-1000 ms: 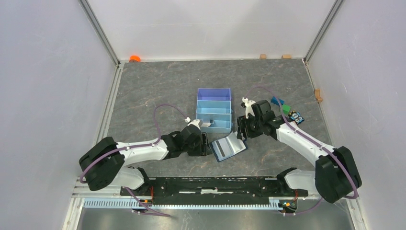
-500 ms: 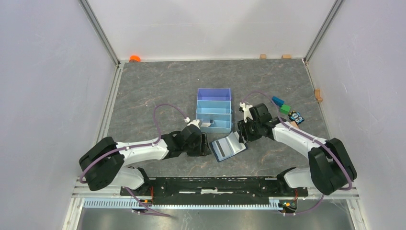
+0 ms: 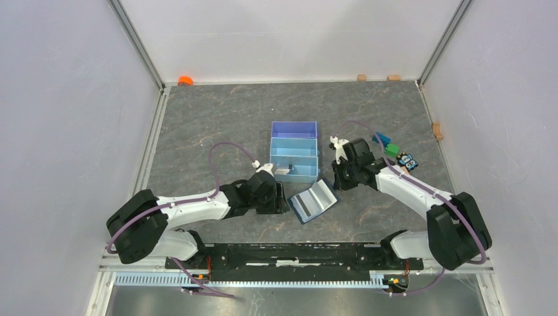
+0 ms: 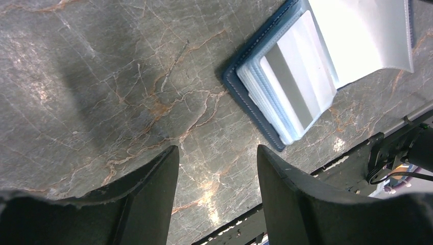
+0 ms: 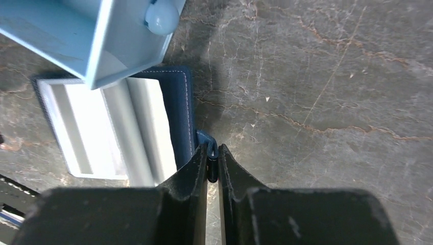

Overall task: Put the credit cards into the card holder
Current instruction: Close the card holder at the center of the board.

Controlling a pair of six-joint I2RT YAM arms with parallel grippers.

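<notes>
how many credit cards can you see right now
2. One card lies in the near compartment of the tray. One striped card sits in the open card holder. More may be hidden in its pockets.

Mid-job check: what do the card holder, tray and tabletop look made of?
Card holder: matte navy leather or imitation, judging by the pale stitching along its edge; inner pockets look like translucent plastic. Tray: smooth light-blue moulded plastic, thin rigid walls. Tabletop: grey, veined like marble; stone or print, unclear.
</notes>
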